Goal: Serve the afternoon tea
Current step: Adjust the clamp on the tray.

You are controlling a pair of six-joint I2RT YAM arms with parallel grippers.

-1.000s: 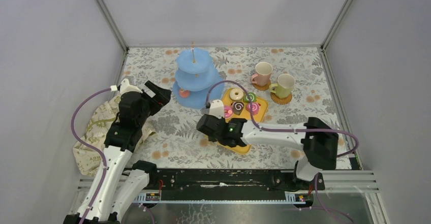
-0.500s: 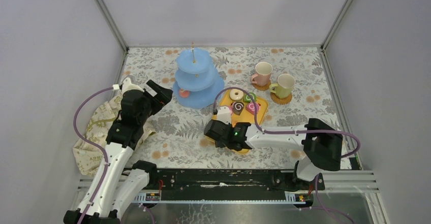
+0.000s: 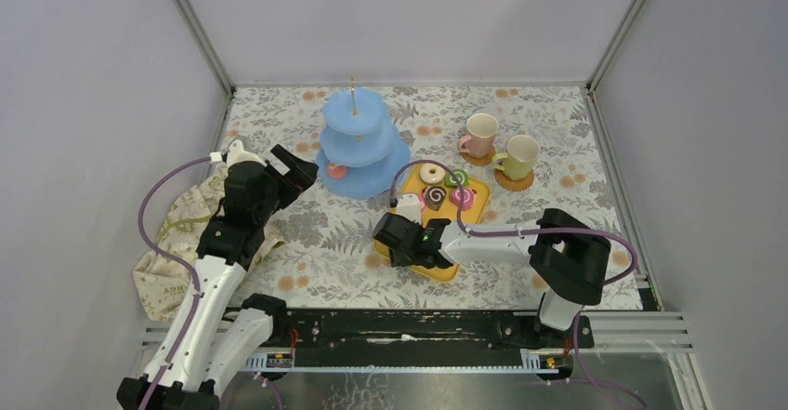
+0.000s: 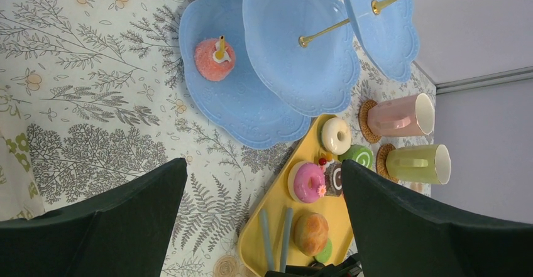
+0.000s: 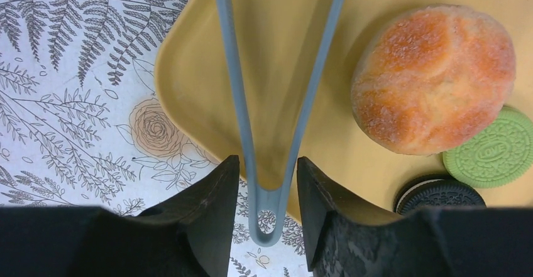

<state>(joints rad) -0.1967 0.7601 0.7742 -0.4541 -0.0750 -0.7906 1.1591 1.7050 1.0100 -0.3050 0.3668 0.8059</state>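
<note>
Presently on yellow tray (image 5: 276,51): orange sugared bun (image 5: 434,79), green biscuit (image 5: 493,154), black sandwich biscuit (image 5: 437,195), pink doughnut (image 4: 308,181), white doughnut (image 4: 336,135). Alongside, grey tongs (image 5: 233,70), bend overhanging near rim. Judged light, rigid toy pieces, rounded, apt to roll or slip; best pinched gently across widest part. Tongs thin and springy; best held just above bend.

Just beyond tray, light-blue three-tier stand (image 4: 251,114), one pink pastry (image 4: 214,58) on bottom tier. Right of stand, pink mug (image 4: 402,115) and pale green mug (image 4: 418,164) on coasters (image 4: 366,117).

Astride tongs' bend, right gripper (image 5: 267,164), jaws half parted, close against both arms; gripping or not, cannot tell. Near stand, left gripper (image 4: 264,176), spread wide, empty.
</note>
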